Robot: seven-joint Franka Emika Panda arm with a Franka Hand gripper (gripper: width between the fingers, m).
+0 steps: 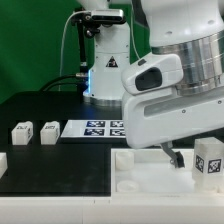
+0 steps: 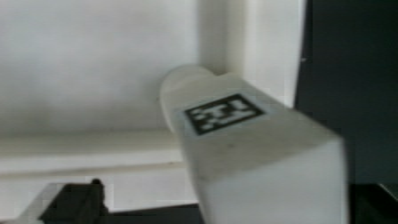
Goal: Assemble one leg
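A leg (image 1: pixel 208 160), a white block with a tag on its face, stands at the large white tray-like piece's (image 1: pixel 140 178) corner on the exterior view's right. In the wrist view the leg (image 2: pixel 240 140) fills the middle, very close to the camera. My gripper (image 1: pixel 190 157) is down beside it. One dark finger (image 2: pixel 79 200) shows with a gap between it and the leg; the other finger is on the leg's other side, at the wrist view's right edge. The gripper (image 2: pixel 205 208) looks open. Two more legs (image 1: pixel 20 131) (image 1: pixel 49 130) sit on the black table at the exterior view's left.
The marker board (image 1: pixel 100 128) lies behind the tray-like piece. My arm's base with a lit blue bottom (image 1: pixel 100 70) stands at the back. The tray-like piece's white inner face (image 2: pixel 89 80) and the black table (image 2: pixel 356 60) show in the wrist view.
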